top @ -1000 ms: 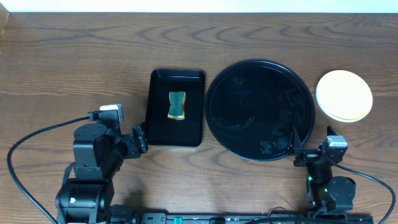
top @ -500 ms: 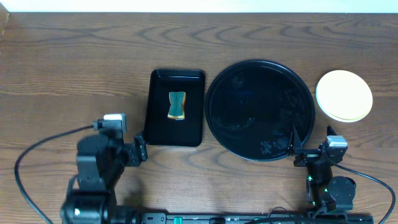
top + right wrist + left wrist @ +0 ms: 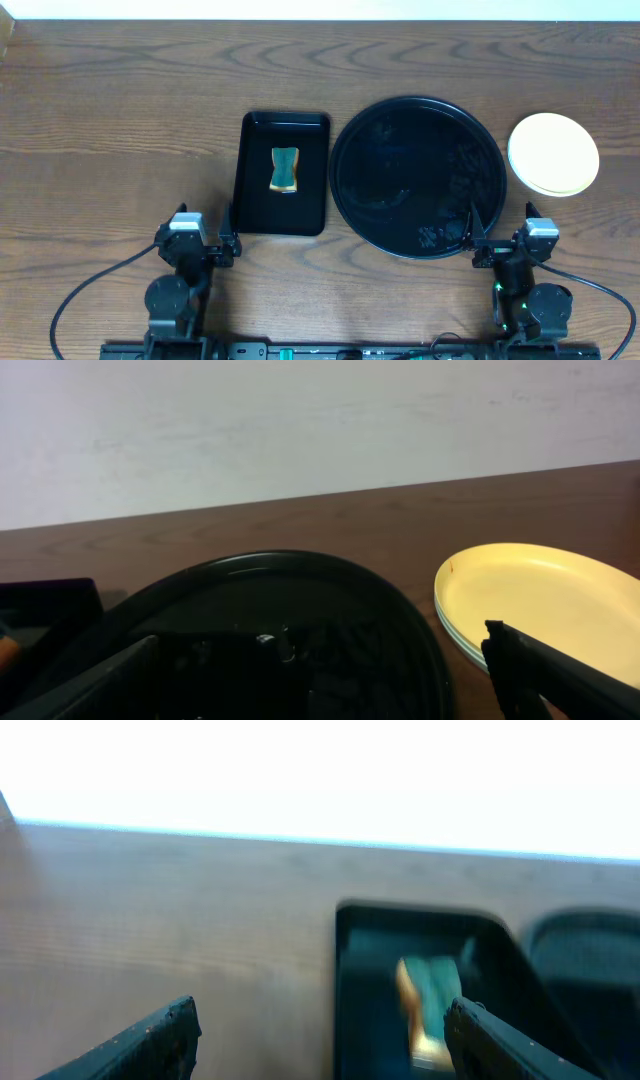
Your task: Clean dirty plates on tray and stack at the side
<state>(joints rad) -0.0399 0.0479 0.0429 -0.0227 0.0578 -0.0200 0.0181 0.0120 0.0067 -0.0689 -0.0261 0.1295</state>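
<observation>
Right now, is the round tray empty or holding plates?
Empty: nothing lies on the round tray; the plates sit stacked on the table beside it.

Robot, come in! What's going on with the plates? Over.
Left gripper, right gripper open, empty, at the near edge. Plates stacked on bare wood beside the round tray, yellow on top. Tray holds no plates; nothing in the way.

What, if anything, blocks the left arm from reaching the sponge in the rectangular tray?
Probably yes, it can reach: the sponge lies uncovered in the rectangular tray, just ahead of the open left gripper, nothing between them.
</observation>
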